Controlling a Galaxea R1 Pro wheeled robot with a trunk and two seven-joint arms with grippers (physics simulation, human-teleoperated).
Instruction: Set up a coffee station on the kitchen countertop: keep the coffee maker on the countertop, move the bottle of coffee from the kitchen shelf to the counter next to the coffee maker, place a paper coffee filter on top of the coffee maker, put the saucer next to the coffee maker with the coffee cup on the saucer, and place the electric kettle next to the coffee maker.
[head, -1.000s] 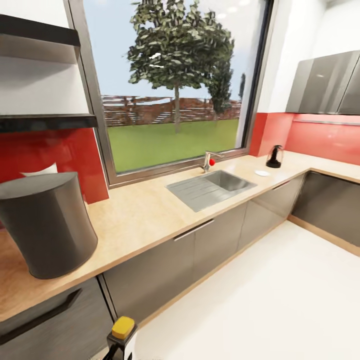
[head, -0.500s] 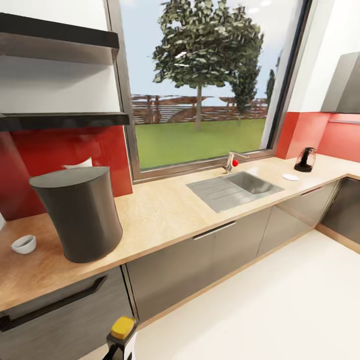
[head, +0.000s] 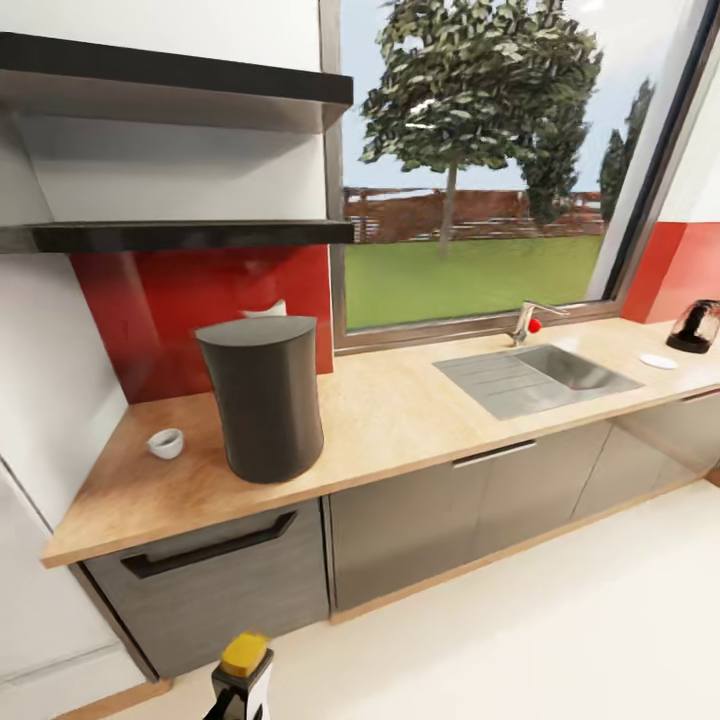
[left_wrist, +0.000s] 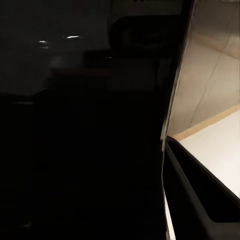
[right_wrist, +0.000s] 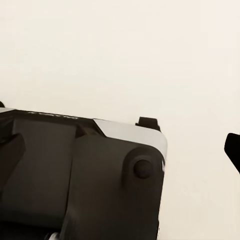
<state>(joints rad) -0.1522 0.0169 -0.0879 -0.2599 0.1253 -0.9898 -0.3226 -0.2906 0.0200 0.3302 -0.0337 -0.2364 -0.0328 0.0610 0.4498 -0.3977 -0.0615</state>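
Peeking from behind the coffee maker (head: 263, 396), a white scrap of unclear identity; both fingers' state impossible to tell.

One coffee maker (head: 262, 397), one coffee cup (head: 166, 443), one electric kettle (head: 696, 326), one saucer (head: 658, 361), two shelves (head: 180, 236), one sink (head: 540, 377), one tap (head: 527, 322).

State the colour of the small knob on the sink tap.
Red. The knob on the tap shows best in the head view.
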